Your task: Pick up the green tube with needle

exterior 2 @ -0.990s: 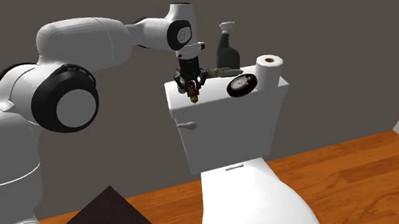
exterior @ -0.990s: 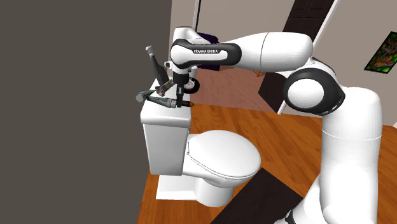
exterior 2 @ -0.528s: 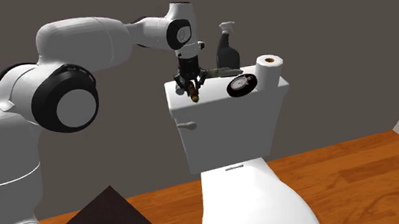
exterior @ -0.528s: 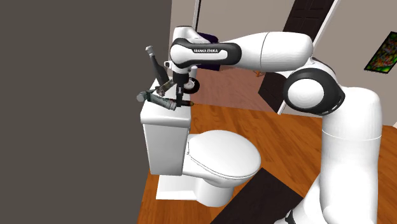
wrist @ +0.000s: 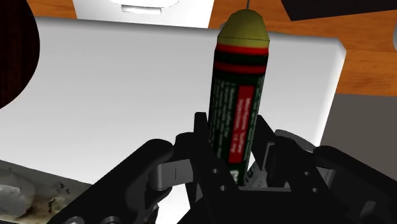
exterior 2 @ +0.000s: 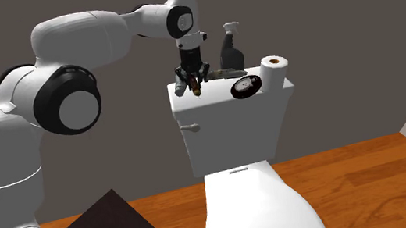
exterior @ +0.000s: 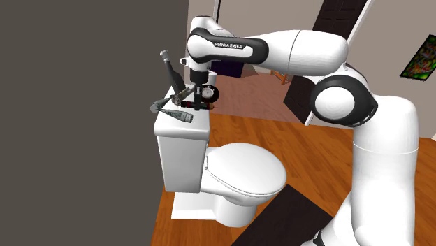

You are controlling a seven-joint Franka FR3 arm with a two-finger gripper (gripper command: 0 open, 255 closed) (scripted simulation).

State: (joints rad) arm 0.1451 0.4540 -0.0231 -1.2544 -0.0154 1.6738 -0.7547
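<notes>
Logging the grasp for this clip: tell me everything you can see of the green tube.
The tube is dark green with a red label, two red bands and an olive cone tip ending in a thin needle. The tool is shut on its middle, and it points straight out over the white tank lid. Whether it touches the lid is unclear.

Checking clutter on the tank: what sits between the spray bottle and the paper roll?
A round dark disc, between spray bottle and paper roll on the toilet tank, in the second exterior view.
</notes>
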